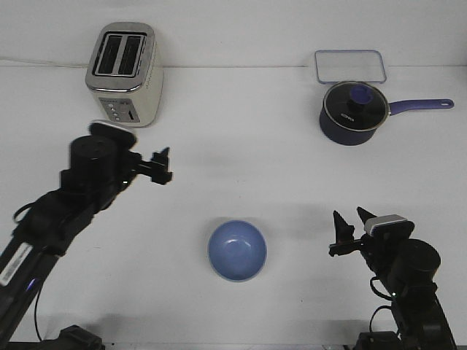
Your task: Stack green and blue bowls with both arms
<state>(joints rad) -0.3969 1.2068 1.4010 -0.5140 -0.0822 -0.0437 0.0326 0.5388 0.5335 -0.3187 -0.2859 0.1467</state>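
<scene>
The periwinkle blue bowl [237, 250] sits upright on the white table, front centre. The pale mint green bowl does not show in this view. My left gripper [163, 166] hangs above the table, left of centre and well behind and left of the blue bowl. Its fingers are wide apart and hold nothing, and the arm is blurred. My right gripper [350, 222] is to the right of the blue bowl, clear of it, with its two pointed fingers spread open and empty.
A silver two-slot toaster [124, 74] stands at the back left. A dark navy saucepan [352, 113] with a glass lid and a handle pointing right is at the back right, with a clear rectangular tray [350, 67] behind it.
</scene>
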